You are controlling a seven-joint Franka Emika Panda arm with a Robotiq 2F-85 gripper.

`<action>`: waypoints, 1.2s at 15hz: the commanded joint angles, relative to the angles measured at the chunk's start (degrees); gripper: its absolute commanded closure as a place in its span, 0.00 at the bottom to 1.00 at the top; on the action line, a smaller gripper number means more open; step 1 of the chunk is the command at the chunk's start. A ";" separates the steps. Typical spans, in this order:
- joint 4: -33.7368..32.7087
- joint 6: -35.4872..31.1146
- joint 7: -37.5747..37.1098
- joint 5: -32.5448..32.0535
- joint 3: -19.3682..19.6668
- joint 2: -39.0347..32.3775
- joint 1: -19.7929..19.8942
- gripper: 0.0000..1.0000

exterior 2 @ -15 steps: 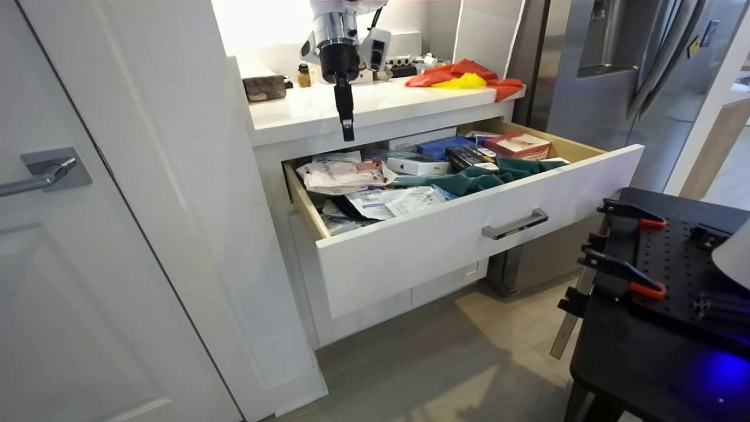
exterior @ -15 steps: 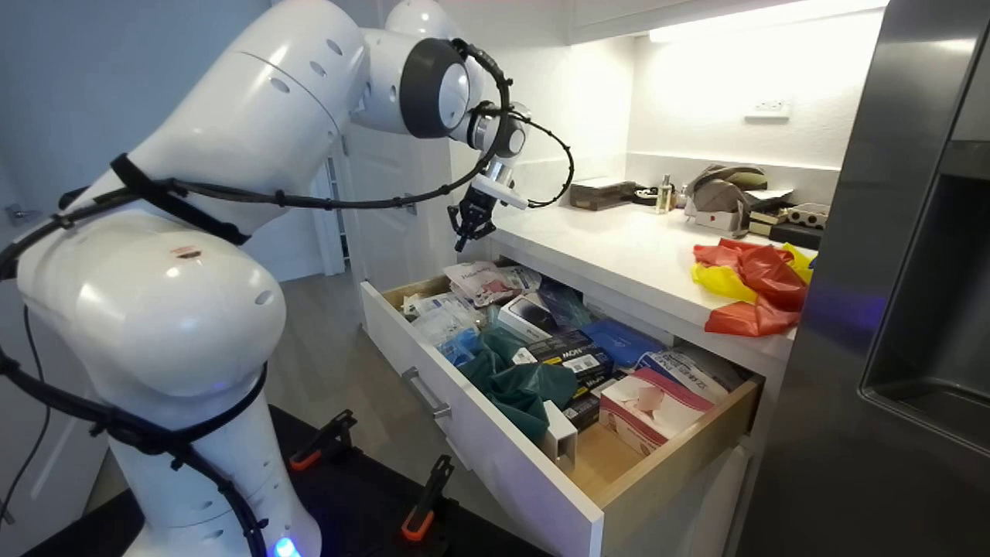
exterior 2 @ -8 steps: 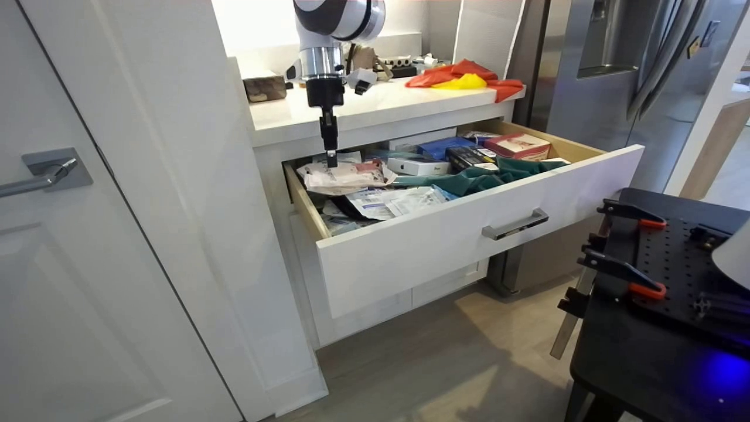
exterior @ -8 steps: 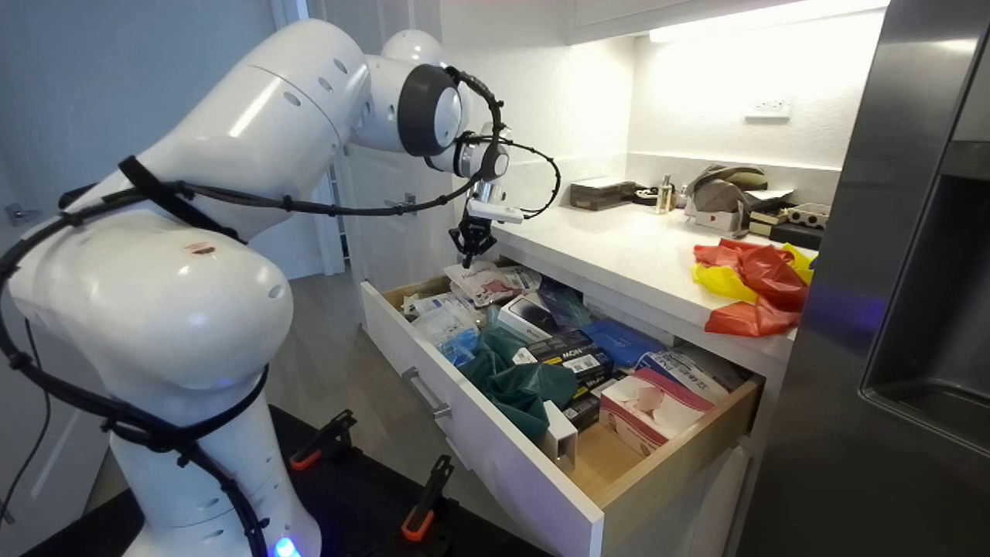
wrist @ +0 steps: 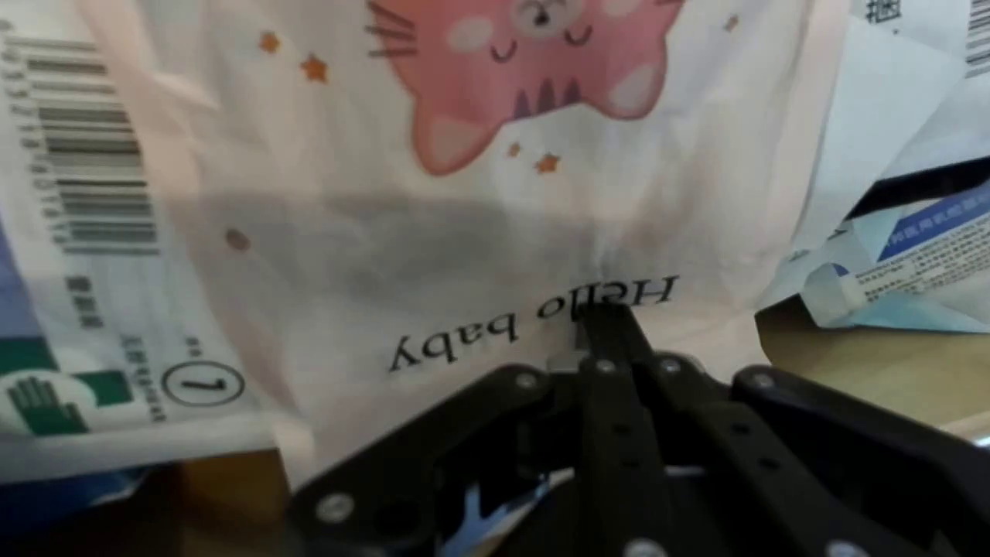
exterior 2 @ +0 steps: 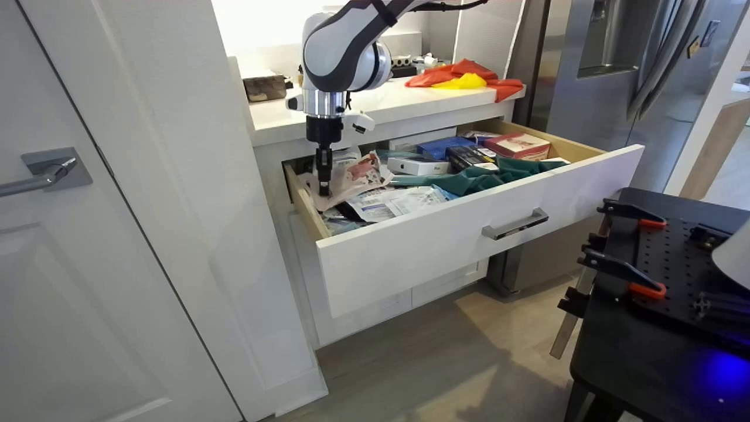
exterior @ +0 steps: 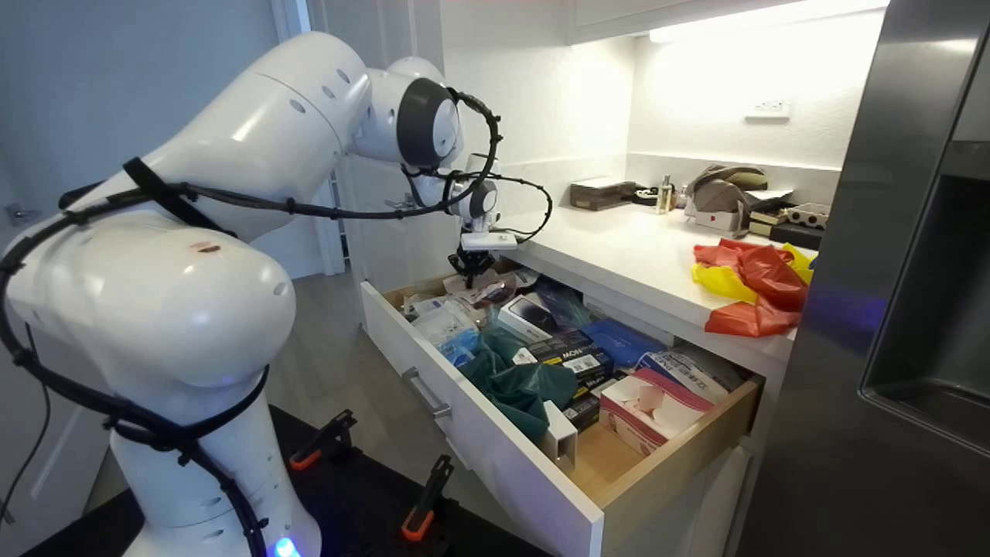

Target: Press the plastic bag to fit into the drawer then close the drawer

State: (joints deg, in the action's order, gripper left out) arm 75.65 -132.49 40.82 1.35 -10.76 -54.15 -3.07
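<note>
The wide white drawer [exterior 2: 410,269] stands pulled out and full of goods, its silver bar handle [exterior 2: 515,224] on the front. In its corner by the side wall lies the pale plastic bag [wrist: 371,240], printed with a pink cat and "Hello baby". My gripper [wrist: 611,317] points down onto that bag, fingers together and tips against its lettered end. In an exterior view the gripper [exterior 2: 324,190] dents the bag [exterior 2: 357,176] there, while the printed part slopes upward. Nothing shows between the fingers. What lies under the bag is hidden.
The drawer also holds white packets [exterior 2: 404,202], a green cloth [exterior: 518,383], a phone box [exterior: 526,319] and a pink-and-white box [exterior: 653,410]. Above it is the countertop [exterior: 611,240], with a red and yellow bag [exterior: 762,282]. A fridge [exterior: 866,325] stands alongside.
The gripper has come down from above the drawer onto the plastic bag. The bag's end under the fingertips has sunk and its printed part has tipped up.
</note>
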 commanded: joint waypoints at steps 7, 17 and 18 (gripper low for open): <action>6.53 -2.65 -5.11 -4.73 0.62 2.39 -1.11 1.00; 6.29 5.73 -0.20 0.70 -4.52 4.63 4.68 1.00; 6.05 7.95 0.26 1.73 -5.07 4.87 5.42 1.00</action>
State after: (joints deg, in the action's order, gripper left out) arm 80.11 -130.55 38.60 0.09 -13.47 -51.65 -0.66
